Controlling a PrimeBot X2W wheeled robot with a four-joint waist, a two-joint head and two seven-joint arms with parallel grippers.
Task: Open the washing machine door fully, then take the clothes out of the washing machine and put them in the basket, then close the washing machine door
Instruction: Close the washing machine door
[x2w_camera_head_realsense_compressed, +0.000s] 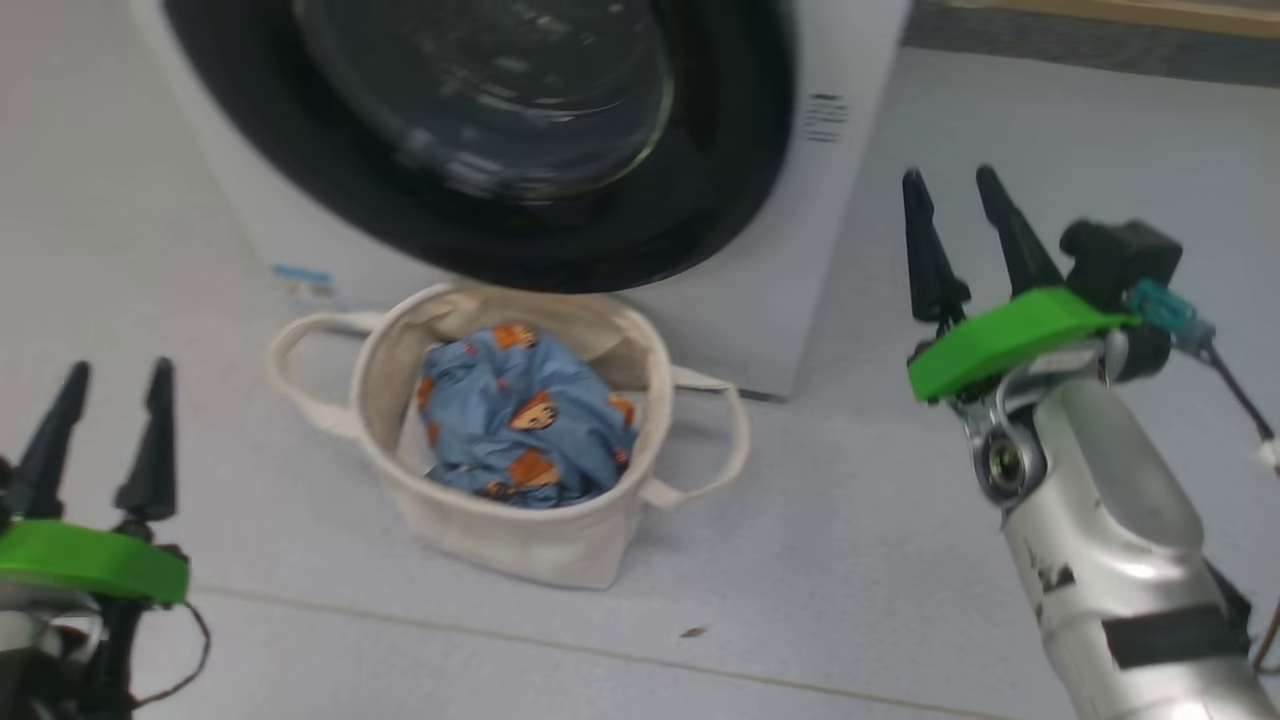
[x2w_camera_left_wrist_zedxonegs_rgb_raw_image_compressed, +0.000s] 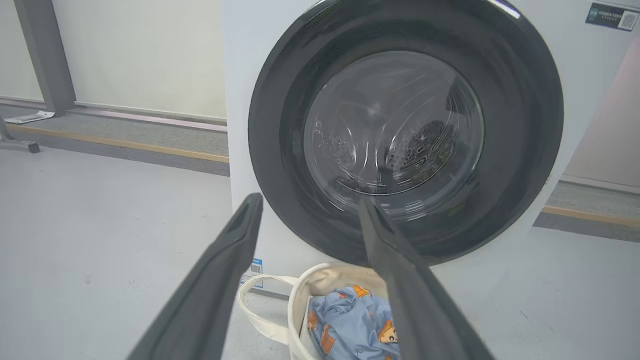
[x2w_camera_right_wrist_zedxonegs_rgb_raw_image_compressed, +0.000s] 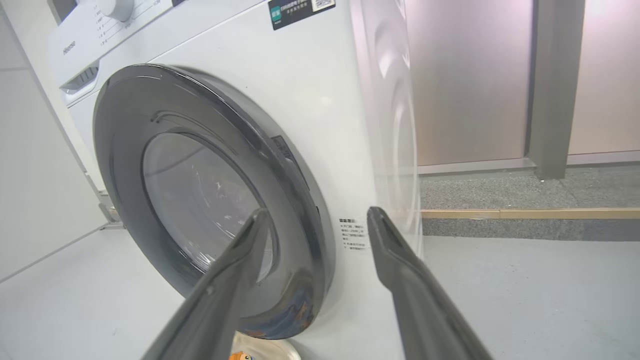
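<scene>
The white washing machine (x2w_camera_head_realsense_compressed: 780, 300) stands ahead with its round black-rimmed door (x2w_camera_head_realsense_compressed: 520, 130) lying flat against its front. Directly below the door sits the cream canvas basket (x2w_camera_head_realsense_compressed: 520, 540), holding the light blue bear-print clothes (x2w_camera_head_realsense_compressed: 525, 420). My left gripper (x2w_camera_head_realsense_compressed: 105, 375) hovers at the lower left, open and empty, well left of the basket. My right gripper (x2w_camera_head_realsense_compressed: 955, 185) is raised at the right, open and empty, beside the washer's right edge. From the left wrist I look at the door (x2w_camera_left_wrist_zedxonegs_rgb_raw_image_compressed: 405, 130) and the clothes (x2w_camera_left_wrist_zedxonegs_rgb_raw_image_compressed: 350, 325); from the right wrist the door (x2w_camera_right_wrist_zedxonegs_rgb_raw_image_compressed: 210, 200) appears from the side.
Grey floor spreads around the washer and basket, with a seam line (x2w_camera_head_realsense_compressed: 600, 650) crossing in front of me. A grey raised strip with a wooden edge (x2w_camera_right_wrist_zedxonegs_rgb_raw_image_compressed: 525, 214) runs along the wall behind the washer. A grey post (x2w_camera_left_wrist_zedxonegs_rgb_raw_image_compressed: 45, 55) stands far left.
</scene>
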